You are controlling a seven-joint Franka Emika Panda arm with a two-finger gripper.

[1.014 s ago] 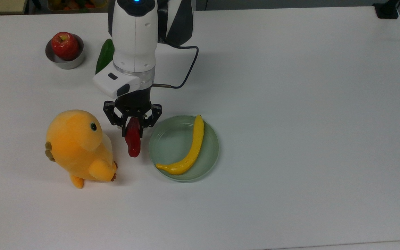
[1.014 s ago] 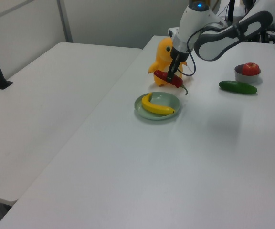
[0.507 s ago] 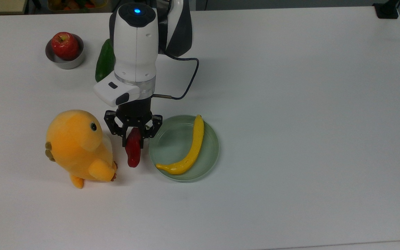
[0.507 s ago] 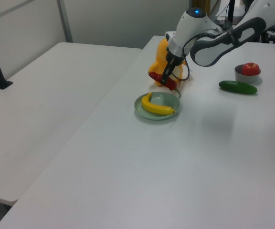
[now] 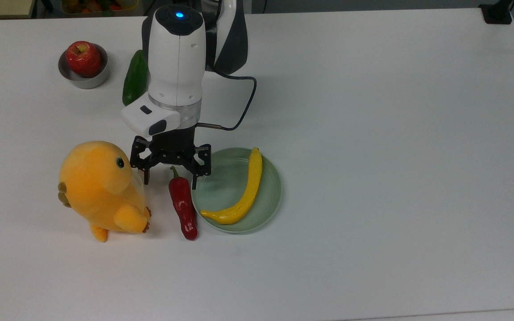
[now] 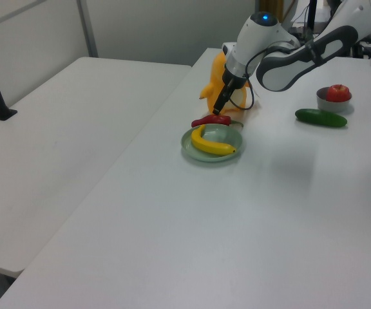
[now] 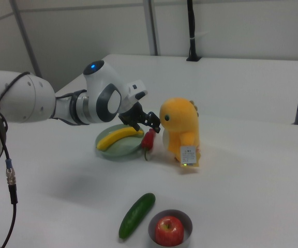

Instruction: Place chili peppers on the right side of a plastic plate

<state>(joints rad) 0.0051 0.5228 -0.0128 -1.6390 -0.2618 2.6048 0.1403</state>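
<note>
Chili lying on the desk beside the plate

The gripper [image 5: 170, 174] hangs spread above the chili pepper [image 5: 183, 207], which lies just left of the plastic plate [image 5: 221, 183] in the top view.

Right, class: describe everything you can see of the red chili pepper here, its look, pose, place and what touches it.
The chili pepper is glossy dark red, long and slightly wrinkled, with a short green stem at the end under the open gripper. It lies flat on the white table, released, between the orange plush toy and the pale green plate, close against the plate's rim on the top view's left.
</note>
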